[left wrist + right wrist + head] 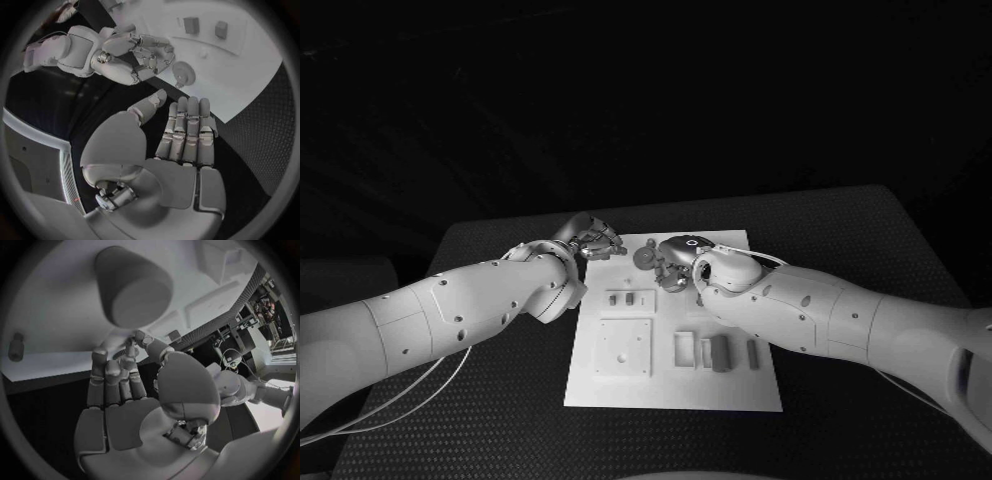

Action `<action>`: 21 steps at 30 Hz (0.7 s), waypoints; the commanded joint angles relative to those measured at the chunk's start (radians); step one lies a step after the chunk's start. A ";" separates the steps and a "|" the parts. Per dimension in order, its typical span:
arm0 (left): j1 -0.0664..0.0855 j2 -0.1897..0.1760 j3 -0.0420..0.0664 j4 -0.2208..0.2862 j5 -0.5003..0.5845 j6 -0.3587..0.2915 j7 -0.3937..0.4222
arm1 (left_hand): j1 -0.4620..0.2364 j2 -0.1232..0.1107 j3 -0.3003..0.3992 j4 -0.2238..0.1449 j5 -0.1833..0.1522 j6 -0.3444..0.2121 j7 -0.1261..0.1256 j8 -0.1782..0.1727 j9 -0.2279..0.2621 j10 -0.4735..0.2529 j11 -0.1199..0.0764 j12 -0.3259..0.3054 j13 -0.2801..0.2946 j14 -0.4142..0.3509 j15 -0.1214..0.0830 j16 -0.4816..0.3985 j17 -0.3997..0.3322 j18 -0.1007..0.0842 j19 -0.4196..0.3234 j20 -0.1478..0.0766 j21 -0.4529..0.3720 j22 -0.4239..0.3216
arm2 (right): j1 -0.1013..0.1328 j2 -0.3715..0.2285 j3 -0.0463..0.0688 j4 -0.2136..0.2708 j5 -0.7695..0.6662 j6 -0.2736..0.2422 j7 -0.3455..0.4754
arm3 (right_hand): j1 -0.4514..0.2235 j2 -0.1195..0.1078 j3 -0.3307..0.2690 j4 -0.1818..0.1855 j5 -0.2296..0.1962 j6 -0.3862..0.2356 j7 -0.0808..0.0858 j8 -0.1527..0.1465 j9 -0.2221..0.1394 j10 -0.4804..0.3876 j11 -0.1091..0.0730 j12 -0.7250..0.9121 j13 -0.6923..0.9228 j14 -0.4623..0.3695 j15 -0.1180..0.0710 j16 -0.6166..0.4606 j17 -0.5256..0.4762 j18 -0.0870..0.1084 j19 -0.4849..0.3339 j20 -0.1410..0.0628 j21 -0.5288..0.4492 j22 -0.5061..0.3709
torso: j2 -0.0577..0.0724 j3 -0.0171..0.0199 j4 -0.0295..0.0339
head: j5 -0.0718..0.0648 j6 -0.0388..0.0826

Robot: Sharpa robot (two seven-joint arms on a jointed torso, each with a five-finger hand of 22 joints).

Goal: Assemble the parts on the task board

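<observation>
Right hand [672,262] is at the far end of the task board [625,392], over its far right portion, and is beside a round part [134,292]. In the right wrist view another part is a short cylinder on the board, its long axis tilted, with a flat end face turned toward the camera. The fingers [112,375] are well away from it. They are part open, with no grasp yet.

Left hand [181,145] hovers at the far left corner of the board, just beside the right hand. Its fingers [187,130] are straight and side by side, the palm is flat, and it holds nothing. In the left wrist view its fingertips point toward the right hand [147,55] and the disc-like end of the round part [184,74].

Remaining parts lie on the near half of the board: a square plate [625,347] toward the left edge, a frame-like piece [685,349] and a darker block [717,352] toward the right edge, and two small pieces [626,297] nearer the middle.

Judgement: the round part lies on the board directly before the left hand's fingertips. The right hand is nearer.
</observation>
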 commanded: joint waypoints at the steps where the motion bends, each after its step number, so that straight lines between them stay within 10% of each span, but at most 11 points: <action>1: 0.002 0.001 0.000 0.002 0.004 0.004 0.011 | -0.001 0.006 0.002 0.006 -0.002 -0.008 0.000 -0.001 -0.001 0.000 0.004 -0.004 -0.001 -0.003 0.006 -0.004 0.002 -0.002 -0.003 0.001 -0.003 -0.002 | -0.007 -0.006 -0.005 -0.005 -0.014 0.039 -0.019 | 0.001 -0.006 -0.001 -0.007 -0.002 -0.002 0.003 0.003 0.001 -0.004 -0.001 -0.001 0.001 -0.003 0.005 -0.001 0.000 0.008 -0.006 0.000 -0.006 0.013 | 0.000 0.0000 0.0004 | 0.000 0.001; 21: 0.002 -0.001 0.000 0.003 0.004 0.002 0.012 | 0.000 0.008 0.002 0.007 -0.002 -0.008 0.000 0.000 -0.002 0.000 0.004 -0.004 -0.002 -0.003 0.006 -0.005 0.003 -0.002 -0.003 0.001 -0.003 -0.002 | -0.007 -0.007 -0.005 -0.016 -0.048 0.044 -0.005 | 0.046 0.012 0.000 -0.007 -0.003 0.049 -0.012 0.034 0.016 -0.001 -0.014 0.004 0.001 -0.003 0.002 0.002 0.001 0.008 -0.008 0.001 -0.003 0.016 | 0.000 0.0001 0.0001 | -0.002 0.000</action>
